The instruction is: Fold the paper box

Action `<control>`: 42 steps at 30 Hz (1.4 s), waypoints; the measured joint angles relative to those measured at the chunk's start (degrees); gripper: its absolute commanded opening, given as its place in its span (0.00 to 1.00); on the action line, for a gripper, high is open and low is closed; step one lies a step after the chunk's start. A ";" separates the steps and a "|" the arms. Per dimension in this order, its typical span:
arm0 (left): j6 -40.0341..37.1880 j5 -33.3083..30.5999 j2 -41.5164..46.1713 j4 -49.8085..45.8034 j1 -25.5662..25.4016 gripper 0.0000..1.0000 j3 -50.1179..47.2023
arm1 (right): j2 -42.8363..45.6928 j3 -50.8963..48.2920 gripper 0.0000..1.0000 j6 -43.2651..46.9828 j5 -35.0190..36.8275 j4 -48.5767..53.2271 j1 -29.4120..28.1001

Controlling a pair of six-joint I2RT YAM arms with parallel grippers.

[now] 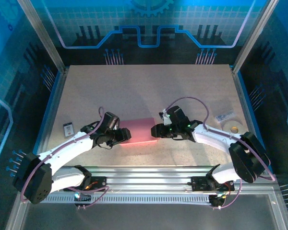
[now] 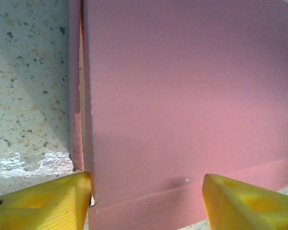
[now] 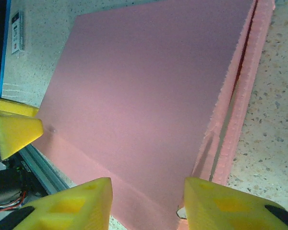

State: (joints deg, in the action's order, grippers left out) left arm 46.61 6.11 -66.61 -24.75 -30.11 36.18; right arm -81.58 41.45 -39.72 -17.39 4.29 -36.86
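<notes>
Position: one paper box (image 1: 139,128) lies flat at table centre, and its long axis appears to run left to right between two grippers. Left gripper (image 1: 125,135) meets its left end and right gripper (image 1: 155,130) its right end, both equally near. Each has its jaws spread over the pink panel, with no grasp evident. One tape roll (image 1: 229,125) lies well apart.
</notes>
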 measured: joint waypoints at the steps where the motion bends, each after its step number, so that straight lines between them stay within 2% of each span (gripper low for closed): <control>1: 0.02 0.02 0.00 0.24 0.00 0.63 -0.15 | -0.28 -0.15 0.44 -0.02 0.02 -0.31 -0.02; 10: 0.02 0.02 -0.66 1.38 0.00 0.64 -1.42 | -2.25 -1.03 0.42 -0.39 0.31 -1.97 -0.37; 17: -0.55 -0.28 -0.70 0.24 0.00 0.70 -1.46 | -2.27 -1.01 0.44 0.24 2.29 -0.59 -1.07; 24: -2.67 -2.23 2.19 -4.83 0.00 0.73 -0.48 | 2.49 -0.63 0.46 2.67 5.25 4.31 -1.11; 29: -3.69 -2.10 3.30 -5.68 0.00 0.69 0.79 | 5.57 0.81 0.46 4.24 5.84 6.47 -1.11; 36: -8.02 1.03 2.80 -3.61 0.00 0.71 4.70 | 6.25 1.38 0.49 5.18 1.22 5.25 -1.11; 42: -10.47 3.10 -1.97 -0.37 0.00 0.73 5.90 | 2.75 1.38 0.50 4.72 -2.82 1.11 -1.11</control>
State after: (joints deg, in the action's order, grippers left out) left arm 36.14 9.21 -68.58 -25.12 -30.11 42.09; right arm -78.83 42.83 -35.00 -20.21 5.41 -37.98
